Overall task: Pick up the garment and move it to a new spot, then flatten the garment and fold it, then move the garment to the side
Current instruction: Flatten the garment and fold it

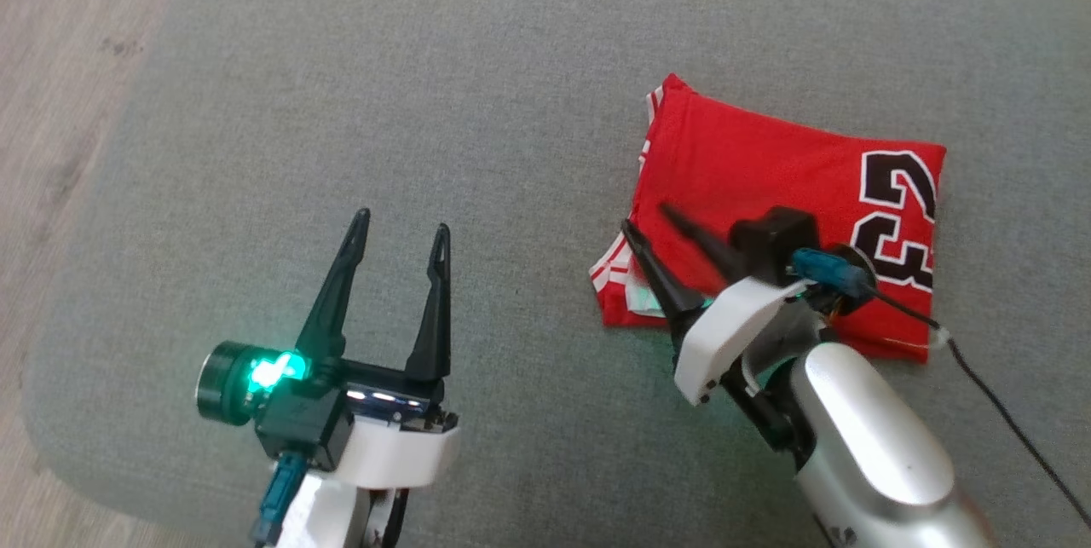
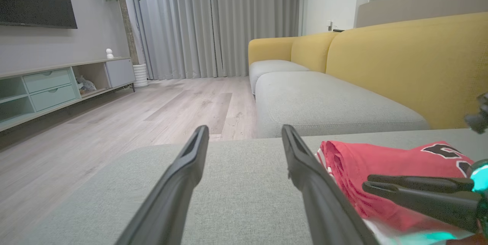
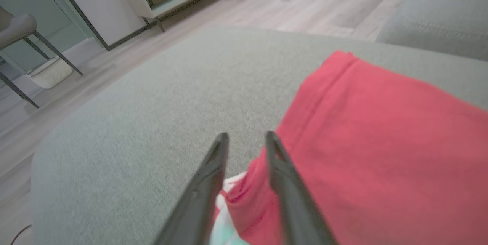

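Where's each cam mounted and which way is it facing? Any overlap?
Head view: on the head, looking down at the grey fabric cushion and folded red jersey with black numerals; left gripper, right gripper and silver forearm show.
Left wrist view: low over the cushion, facing along the yellow-backed sofa; own fingers.
Right wrist view: over the jersey's edge, facing cushion and wooden floor; own fingers.
Shared: jersey; left wrist view catches the right gripper.

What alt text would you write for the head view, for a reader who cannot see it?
A folded red jersey with a black-and-white number lies on a grey fabric sofa cushion, toward its right. The right gripper, fingers slightly apart, is at the jersey's near left corner; the left gripper hangs open over bare cushion to the left.
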You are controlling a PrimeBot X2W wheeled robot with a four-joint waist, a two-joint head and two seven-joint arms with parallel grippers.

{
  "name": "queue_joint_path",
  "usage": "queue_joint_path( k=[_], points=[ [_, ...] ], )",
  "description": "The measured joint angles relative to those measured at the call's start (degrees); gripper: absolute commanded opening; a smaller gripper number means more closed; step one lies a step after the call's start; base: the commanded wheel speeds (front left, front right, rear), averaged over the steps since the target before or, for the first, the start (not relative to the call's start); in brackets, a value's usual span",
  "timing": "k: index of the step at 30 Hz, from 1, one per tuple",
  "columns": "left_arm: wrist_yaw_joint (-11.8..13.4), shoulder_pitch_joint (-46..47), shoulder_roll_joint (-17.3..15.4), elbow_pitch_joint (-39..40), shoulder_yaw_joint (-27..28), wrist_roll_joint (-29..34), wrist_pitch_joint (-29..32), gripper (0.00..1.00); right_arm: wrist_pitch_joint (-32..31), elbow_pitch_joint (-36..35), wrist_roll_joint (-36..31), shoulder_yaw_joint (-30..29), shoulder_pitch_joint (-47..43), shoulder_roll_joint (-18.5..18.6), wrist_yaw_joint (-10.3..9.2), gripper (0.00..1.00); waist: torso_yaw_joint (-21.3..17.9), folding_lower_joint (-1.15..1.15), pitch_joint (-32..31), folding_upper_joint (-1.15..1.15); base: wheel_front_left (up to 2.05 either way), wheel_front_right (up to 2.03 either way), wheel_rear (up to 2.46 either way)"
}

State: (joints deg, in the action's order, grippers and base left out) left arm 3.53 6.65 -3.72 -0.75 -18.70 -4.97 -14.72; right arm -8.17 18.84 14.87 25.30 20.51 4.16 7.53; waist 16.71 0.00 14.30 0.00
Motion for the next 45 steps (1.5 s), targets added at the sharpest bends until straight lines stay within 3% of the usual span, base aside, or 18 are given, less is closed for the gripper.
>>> queue_joint_path(
  k=[6,11,15,18,22,31,45],
  points=[
    [0.0,-0.5,0.3,0.0,1.1,0.5,0.0,1.00,7.0,-6.2,-1.7,-4.7,-0.8,0.0,0.00,1.00,-0.8,0.00,-2.0,0.00,0.00,0.00,0.00],
    [0.1,-3.5,0.4,0.1,3.0,0.3,0.0,1.00,13.5,-11.6,-2.8,-12.6,-7.0,0.8,0.00,1.00,-2.9,-0.01,-4.7,0.00,0.00,0.00,0.00],
    [0.2,-5.7,0.5,-0.1,4.2,-1.0,0.0,1.00,19.5,-11.8,-1.7,-17.9,-13.3,2.7,0.00,1.00,-4.6,-0.01,-7.7,0.00,0.00,0.00,0.00],
    [0.3,-8.1,0.5,-1.0,4.3,-1.9,0.0,1.00,21.6,-10.2,-1.8,-18.0,-17.6,4.2,0.00,1.00,-5.6,-0.01,-10.4,0.00,0.00,0.00,0.00],
    [0.2,-12.4,0.5,-2.2,4.5,-3.1,0.0,1.00,22.4,-7.8,-3.0,-17.7,-23.0,3.8,0.00,1.00,-6.7,-0.02,-14.0,0.00,0.00,0.00,0.00],
    [-0.6,-15.6,0.5,-6.3,5.7,-2.5,0.0,1.00,22.4,-9.6,-6.9,-22.3,-30.2,-0.4,0.00,1.00,-8.3,-0.01,-18.1,0.00,0.00,0.00,0.00],
    [-1.8,-16.7,0.5,-7.6,6.4,0.0,0.0,1.00,22.4,-9.3,-8.4,-23.3,-31.7,-1.6,0.00,1.00,-9.6,0.00,-19.0,0.00,0.00,0.00,0.00]
  ],
)
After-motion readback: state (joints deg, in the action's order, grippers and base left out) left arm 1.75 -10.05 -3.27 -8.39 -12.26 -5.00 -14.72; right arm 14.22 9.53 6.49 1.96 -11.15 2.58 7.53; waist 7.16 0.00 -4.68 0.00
